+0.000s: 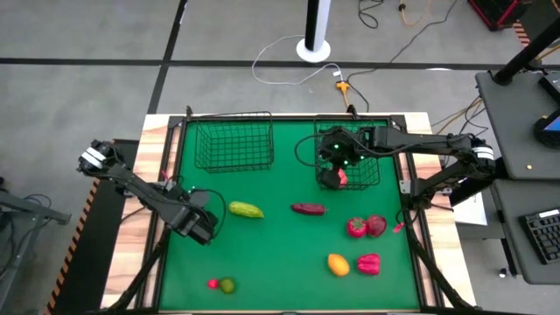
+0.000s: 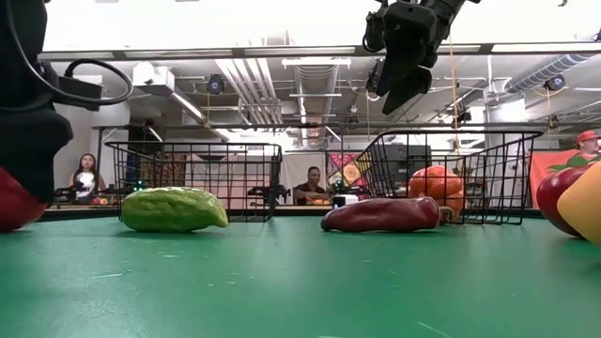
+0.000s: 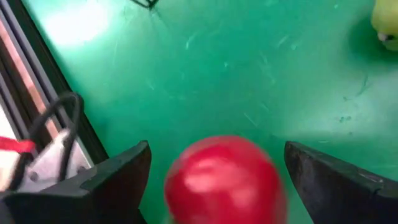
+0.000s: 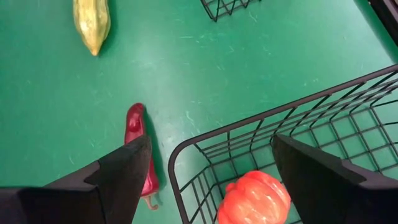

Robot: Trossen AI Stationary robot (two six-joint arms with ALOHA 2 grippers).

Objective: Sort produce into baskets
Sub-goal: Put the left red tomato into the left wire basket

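An orange-red ribbed piece [image 4: 254, 198] is seen lying inside the right basket [image 1: 348, 156], directly below the right gripper [image 1: 337, 157], whose fingers are spread wide and hold nothing. The right arm is stretched in from the right edge, raised above the basket's wire-mesh rim. The left gripper [image 1: 199, 226] is held low near the table's left edge, jaws wide, with a smooth red round piece [image 3: 224, 180] between the fingers but not gripped. On the green mat [image 1: 280, 262] are scattered a bumpy yellow-green oblong [image 1: 246, 210], a dark purple oblong [image 1: 308, 209], red pieces [image 1: 366, 227], an orange one [image 1: 338, 263] and a lime [image 1: 227, 285]. The left basket [image 1: 233, 144] stands at the far side.
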